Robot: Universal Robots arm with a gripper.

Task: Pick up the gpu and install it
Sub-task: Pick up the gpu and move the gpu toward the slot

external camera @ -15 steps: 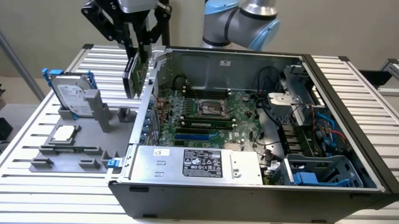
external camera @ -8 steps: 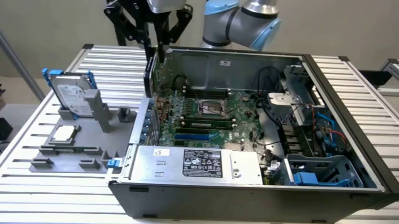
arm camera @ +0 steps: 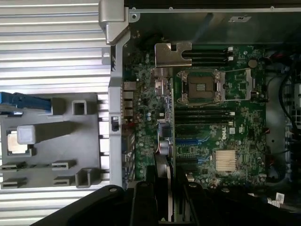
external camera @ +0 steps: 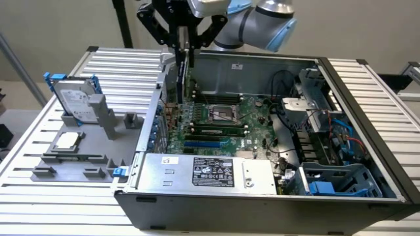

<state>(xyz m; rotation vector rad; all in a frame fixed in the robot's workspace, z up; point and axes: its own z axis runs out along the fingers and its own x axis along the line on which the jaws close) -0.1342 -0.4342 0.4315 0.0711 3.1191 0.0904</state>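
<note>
My gripper (external camera: 186, 46) is shut on the gpu (external camera: 184, 73), gripping the card by its top edge. The card hangs upright and edge-on over the open computer case (external camera: 367, 128), near the case wall on the exterior view's left. In the wrist view the gpu (arm camera: 165, 141) runs as a thin dark strip away from the gripper (arm camera: 164, 193), with its silver end bracket (arm camera: 173, 54) at the far end. It hovers above the green motherboard (external camera: 226, 118), beside the blue expansion slots (arm camera: 186, 140). The card touches no slot.
A grey holder (external camera: 78, 157) outside the case, on the exterior view's left, carries a silver hard drive (external camera: 74, 101) with a blue frame and a small square CPU chip (external camera: 68, 141). Inside the case are the power supply (external camera: 210, 172), the CPU socket (external camera: 220, 114), cables and a drive cage (external camera: 335, 179).
</note>
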